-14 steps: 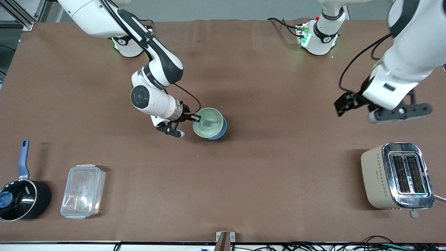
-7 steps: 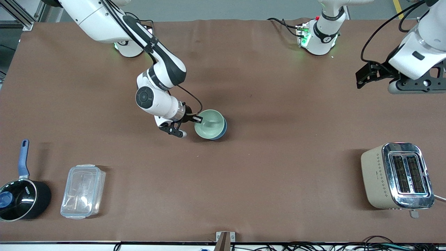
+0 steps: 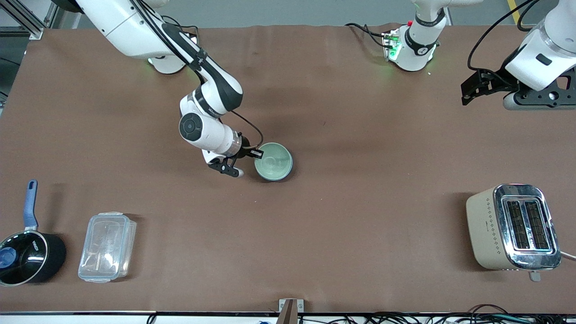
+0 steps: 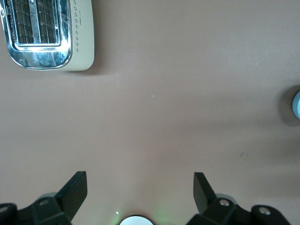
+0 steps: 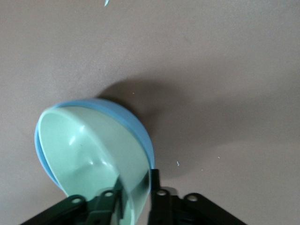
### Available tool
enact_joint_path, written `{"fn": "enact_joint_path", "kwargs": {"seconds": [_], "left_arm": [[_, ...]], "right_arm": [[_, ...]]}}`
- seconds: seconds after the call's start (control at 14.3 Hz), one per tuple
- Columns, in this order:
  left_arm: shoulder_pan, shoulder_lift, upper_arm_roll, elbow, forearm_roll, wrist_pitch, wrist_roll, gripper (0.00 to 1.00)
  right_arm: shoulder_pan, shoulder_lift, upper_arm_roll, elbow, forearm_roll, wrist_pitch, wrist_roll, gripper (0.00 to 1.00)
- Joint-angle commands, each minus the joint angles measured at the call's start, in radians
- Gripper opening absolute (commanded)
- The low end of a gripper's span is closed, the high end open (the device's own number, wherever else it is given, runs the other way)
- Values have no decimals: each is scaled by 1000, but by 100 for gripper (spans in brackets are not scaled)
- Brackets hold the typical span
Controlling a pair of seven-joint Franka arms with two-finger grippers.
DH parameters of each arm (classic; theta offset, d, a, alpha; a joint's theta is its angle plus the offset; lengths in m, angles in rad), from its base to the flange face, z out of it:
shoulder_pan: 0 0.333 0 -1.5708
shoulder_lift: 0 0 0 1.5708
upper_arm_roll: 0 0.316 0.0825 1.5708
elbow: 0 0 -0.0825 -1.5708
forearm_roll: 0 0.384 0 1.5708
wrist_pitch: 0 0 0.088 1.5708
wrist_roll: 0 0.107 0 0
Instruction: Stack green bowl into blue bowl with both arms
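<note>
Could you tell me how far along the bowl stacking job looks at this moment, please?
Nearly done: the green bowl sits nested in the blue bowl. In hand: nothing; the right gripper has let go of the green bowl's rim. Left: withdraw. The left gripper waits open, toward the left arm's end of the table.

A robotics lab set up with kitchen props: two white Franka arms (image 3: 135, 27) are bolted to a table (image 3: 342, 216) under a brown cover, aluminium framing (image 3: 27, 20) stands at one corner, loose cables (image 3: 427, 318) run along the edge nearest the front camera, and a toaster (image 3: 513, 227), saucepan (image 3: 27, 252) and clear food container (image 3: 107, 246) lie about.
</note>
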Motion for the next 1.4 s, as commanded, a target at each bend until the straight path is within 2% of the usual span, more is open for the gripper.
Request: {"fn": "enact_joint_path", "kwargs": {"seconds": [0.0,0.07,0.21,0.42,0.56,0.63,0.77,0.84,0.91,1.33], "left_arm": [[-1,-12,6,-8,-17,1,20,100],[-3,-11,6,-3,-17,1,20,100],[-1,-8,7,0,-17,3,47,100],[2,-1,13,3,-17,4,53,100],[6,0,15,3,-19,3,52,100],[6,8,15,3,-17,3,53,100],[12,12,16,3,-14,3,53,100],[14,11,16,3,-14,1,53,100],[14,11,16,3,-9,0,53,100],[15,9,16,11,-3,-6,55,100]], "right_arm": [[-12,-16,5,1,-21,-4,42,100],[-18,-35,2,2,-21,-10,33,100],[-35,-104,-25,11,-24,-107,-16,100],[-38,-219,-192,45,-24,-350,-265,100],[-38,-282,-303,39,-24,-444,-417,100],[-38,-305,-349,36,-42,-470,-471,100],[-38,-341,-415,33,-164,-501,-559,100],[-39,-362,-438,25,-217,-502,-585,100],[-48,-381,-452,15,-231,-502,-608,100],[-151,-497,-458,-16,-231,-514,-745,100]]}}
